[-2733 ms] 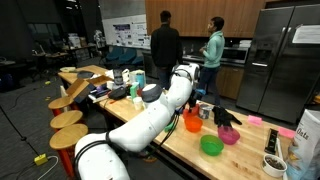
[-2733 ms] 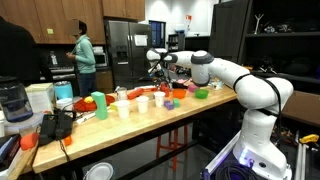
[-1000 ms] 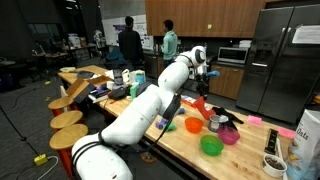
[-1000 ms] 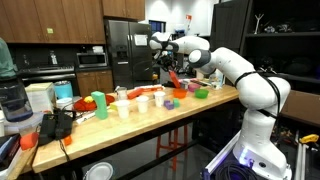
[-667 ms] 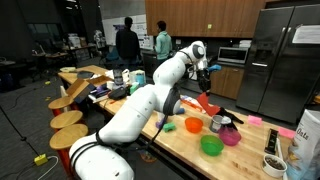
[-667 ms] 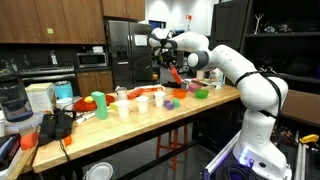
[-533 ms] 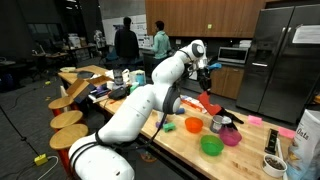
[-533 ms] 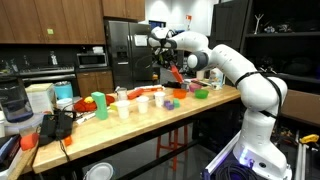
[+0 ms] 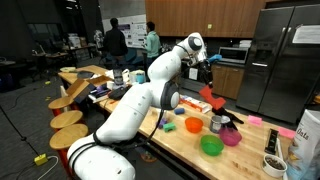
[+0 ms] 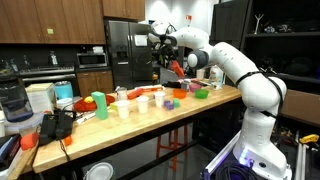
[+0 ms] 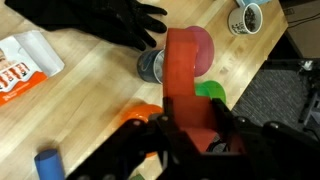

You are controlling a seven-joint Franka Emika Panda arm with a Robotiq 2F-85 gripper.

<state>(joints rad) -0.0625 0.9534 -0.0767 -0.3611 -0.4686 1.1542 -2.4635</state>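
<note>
Pink bowl (image 11: 206, 42) — half behind red tool (image 11: 185, 85)

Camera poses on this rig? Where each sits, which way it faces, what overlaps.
Exterior view: near the robot's base, looking along the wooden table toward the fridge; white arm shows, base cut off.
Exterior view: off the table's long side, facing the cabinets; arm and base show.
Wrist view: looks down on the table; gripper clamps the red object.
Shared: red object in all three; green bowl in wrist and exterior views.
</note>
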